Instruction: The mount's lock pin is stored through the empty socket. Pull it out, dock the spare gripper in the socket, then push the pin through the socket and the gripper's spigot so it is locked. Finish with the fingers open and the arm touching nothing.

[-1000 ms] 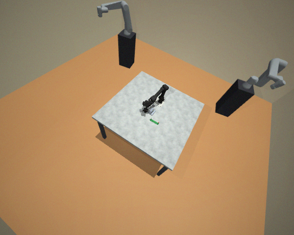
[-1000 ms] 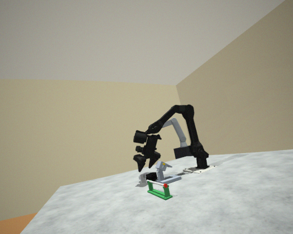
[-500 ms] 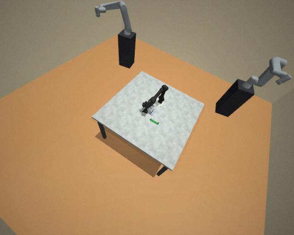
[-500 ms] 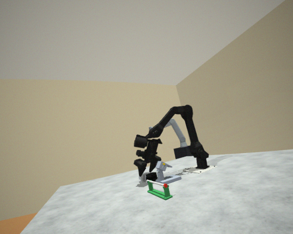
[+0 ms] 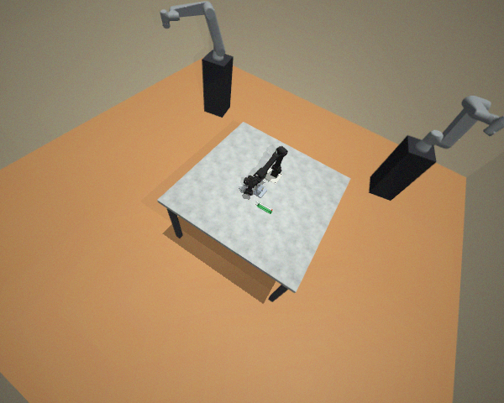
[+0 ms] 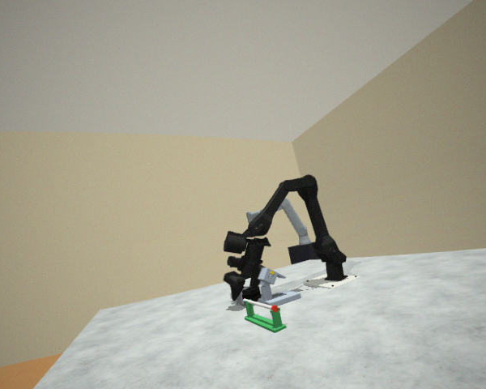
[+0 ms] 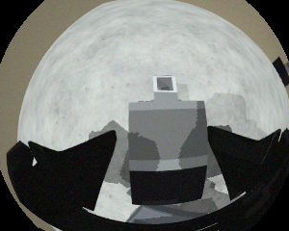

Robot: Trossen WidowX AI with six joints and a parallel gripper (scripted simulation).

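Observation:
The spare gripper (image 7: 168, 117) (image 6: 251, 293) lies on the table, a grey block with a black section and a square hollow spigot (image 7: 165, 83). My gripper (image 7: 163, 133) (image 6: 245, 289) is open, low over the table, its black fingers on either side of the spare gripper with gaps in the wrist view. The blue-grey mount (image 6: 283, 297) (image 5: 261, 191) stands close beside them, its tilted head (image 6: 266, 275) bearing a yellow mark. The lock pin (image 6: 257, 304), a white rod with a red head, lies along the top of a green stand (image 6: 262, 322) (image 5: 264, 209). The socket's opening is hidden.
My arm's white base plate (image 6: 332, 283) is behind the mount. The green stand is near my fingers on the side towards the exterior camera. Two grey arms stand on black pedestals (image 5: 217, 86) (image 5: 401, 169) beyond the table (image 5: 304, 225).

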